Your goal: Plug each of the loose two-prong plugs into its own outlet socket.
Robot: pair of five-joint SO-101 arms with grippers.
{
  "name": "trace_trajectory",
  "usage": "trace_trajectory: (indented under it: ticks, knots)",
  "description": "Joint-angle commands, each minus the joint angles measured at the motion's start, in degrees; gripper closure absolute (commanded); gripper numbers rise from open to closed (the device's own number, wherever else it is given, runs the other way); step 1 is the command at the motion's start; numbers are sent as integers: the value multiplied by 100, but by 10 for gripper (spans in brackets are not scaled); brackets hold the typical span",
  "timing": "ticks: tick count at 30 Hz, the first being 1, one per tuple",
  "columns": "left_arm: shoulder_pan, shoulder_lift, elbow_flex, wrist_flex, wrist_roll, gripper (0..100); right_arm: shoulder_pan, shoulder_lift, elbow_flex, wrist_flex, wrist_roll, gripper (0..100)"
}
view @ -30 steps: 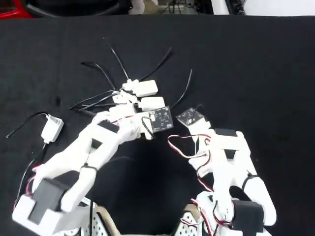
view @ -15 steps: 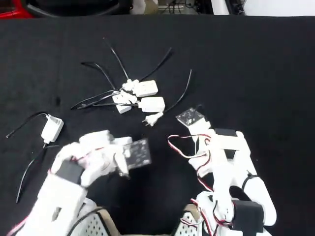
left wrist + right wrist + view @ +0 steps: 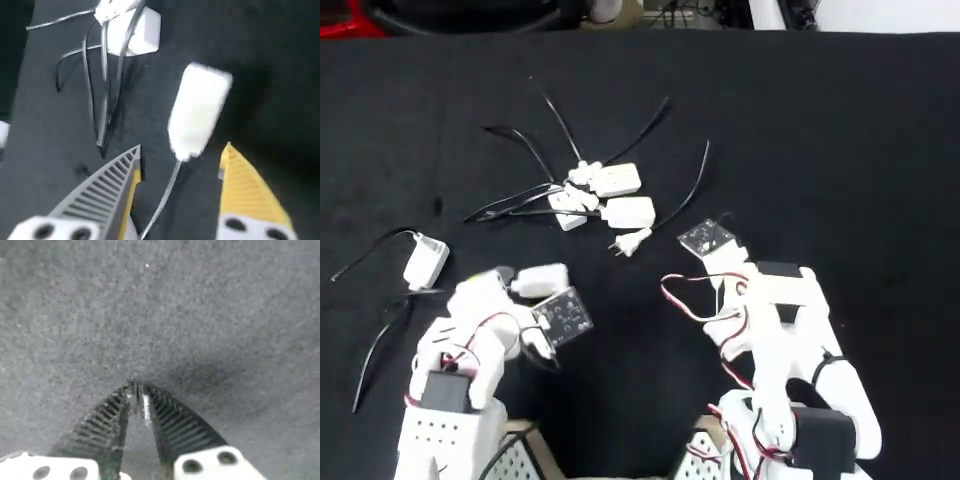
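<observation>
Several white outlet sockets [image 3: 617, 181] and small plugs lie tangled with thin black cords at the table's middle. One loose two-prong plug [image 3: 632, 241] rests just in front of them, beside a socket [image 3: 628, 212]. My left gripper [image 3: 535, 300] hangs at the front left, apart from the pile. It stands open [image 3: 182, 149], and a white socket block [image 3: 200, 107] with a thin cord lies just ahead of its fingers, ungrasped. My right gripper [image 3: 710, 245] sits right of the pile, shut [image 3: 136, 387] on nothing, low over the cloth.
A white adapter [image 3: 425, 262] with a long black cord lies at the far left. The black cloth [image 3: 820, 140] covers the whole table. Cords [image 3: 510, 210] fan out to the left and back of the pile.
My left arm has drawn back from the socket pile toward the front left, with its gripper open. The loose plug now lies uncovered beside the sockets. The right arm has kept still.
</observation>
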Motion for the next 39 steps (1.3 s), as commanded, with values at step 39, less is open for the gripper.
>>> trace_trajectory:
  ticks: [39]
  knots:
    - [-2105,-545,92,1521,2479,736,-2998,1121,-2264,-2251,-8519,877]
